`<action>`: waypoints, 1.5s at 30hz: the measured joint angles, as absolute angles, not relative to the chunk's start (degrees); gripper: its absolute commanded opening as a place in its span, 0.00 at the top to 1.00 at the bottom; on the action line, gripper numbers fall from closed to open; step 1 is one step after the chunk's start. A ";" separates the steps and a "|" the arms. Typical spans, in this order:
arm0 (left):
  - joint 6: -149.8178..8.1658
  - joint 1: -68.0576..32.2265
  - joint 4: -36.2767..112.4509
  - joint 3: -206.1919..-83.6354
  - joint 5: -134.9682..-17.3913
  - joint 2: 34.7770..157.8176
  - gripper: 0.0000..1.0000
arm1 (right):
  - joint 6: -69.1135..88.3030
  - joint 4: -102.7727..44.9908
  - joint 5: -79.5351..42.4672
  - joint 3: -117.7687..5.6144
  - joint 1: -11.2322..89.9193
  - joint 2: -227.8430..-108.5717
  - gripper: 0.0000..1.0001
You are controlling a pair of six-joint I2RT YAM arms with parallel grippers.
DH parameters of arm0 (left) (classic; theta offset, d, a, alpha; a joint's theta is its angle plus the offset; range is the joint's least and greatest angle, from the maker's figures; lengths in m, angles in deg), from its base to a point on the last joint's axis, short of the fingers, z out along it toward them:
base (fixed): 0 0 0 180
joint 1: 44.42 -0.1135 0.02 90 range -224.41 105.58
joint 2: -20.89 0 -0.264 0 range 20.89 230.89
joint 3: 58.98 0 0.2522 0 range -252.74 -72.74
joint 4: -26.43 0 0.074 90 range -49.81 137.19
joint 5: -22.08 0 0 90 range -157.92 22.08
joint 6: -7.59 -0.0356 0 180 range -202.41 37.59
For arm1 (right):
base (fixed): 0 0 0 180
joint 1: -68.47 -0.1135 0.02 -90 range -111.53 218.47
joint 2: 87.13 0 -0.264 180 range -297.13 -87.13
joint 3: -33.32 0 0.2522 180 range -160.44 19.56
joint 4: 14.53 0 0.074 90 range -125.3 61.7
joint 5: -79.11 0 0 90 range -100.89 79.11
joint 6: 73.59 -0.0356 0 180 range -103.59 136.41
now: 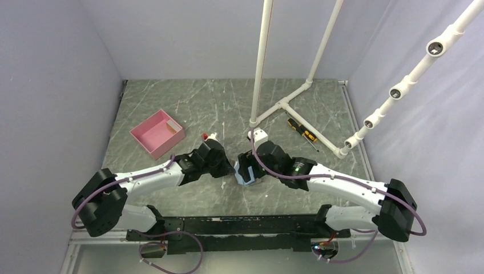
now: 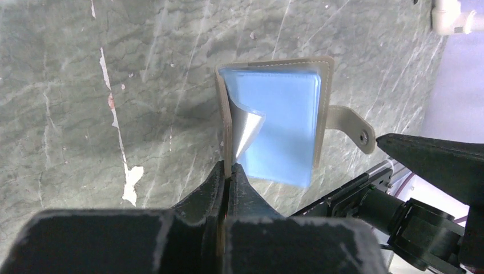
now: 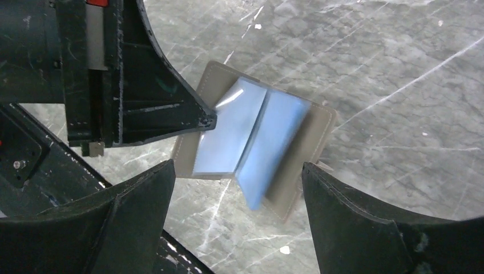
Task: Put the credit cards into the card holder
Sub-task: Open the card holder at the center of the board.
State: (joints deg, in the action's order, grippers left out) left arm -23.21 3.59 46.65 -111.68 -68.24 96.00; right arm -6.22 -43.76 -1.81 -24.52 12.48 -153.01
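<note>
Two claws meet at the card holder (image 1: 249,176), which lies open on the table (image 1: 228,97) just ahead of the arm bases, about midway between them. My left claw (image 2: 228,171) is pinched tight on the edge of one grey cover and holds that cover up on edge, while the other half lies flat with its light blue lining up. My right claw (image 3: 235,168) hangs over the holder with its fingers spread wide and nothing between them.

I judge this to be the opening step: the holder is held open, but no card is in either claw. I cannot find the credit cards plainly in any view. A small brownish thing sits in the pink box (image 1: 155,136), too small to name. Next, I think the right claw will close at the holder, and then the left grip will let go.

In the left wrist view the fold runs straight away from my left claw, so the long axis does too. The strap (image 2: 349,127) points sideways towards the right arm.
</note>
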 measured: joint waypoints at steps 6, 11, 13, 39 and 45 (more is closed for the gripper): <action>-23.21 3.64 46.98 -111.77 -68.87 97.55 1.00 | -8.08 -42.36 1.05 -24.06 11.70 -156.95 0.35; -23.18 3.64 47.06 -111.70 -68.89 97.40 1.00 | -9.37 -40.66 3.17 -22.42 11.76 -161.25 0.44; -23.21 3.64 47.02 -111.25 -68.74 96.79 1.00 | -9.72 -39.93 3.76 -22.03 11.76 -163.40 0.45; -30.72 2.54 60.35 -109.65 -64.24 98.25 0.43 | -14.16 -33.38 6.52 -19.25 11.81 -172.82 0.41; -33.50 2.50 67.04 -111.16 -64.10 90.95 0.34 | -13.59 -34.49 5.88 -19.23 11.81 -171.11 0.40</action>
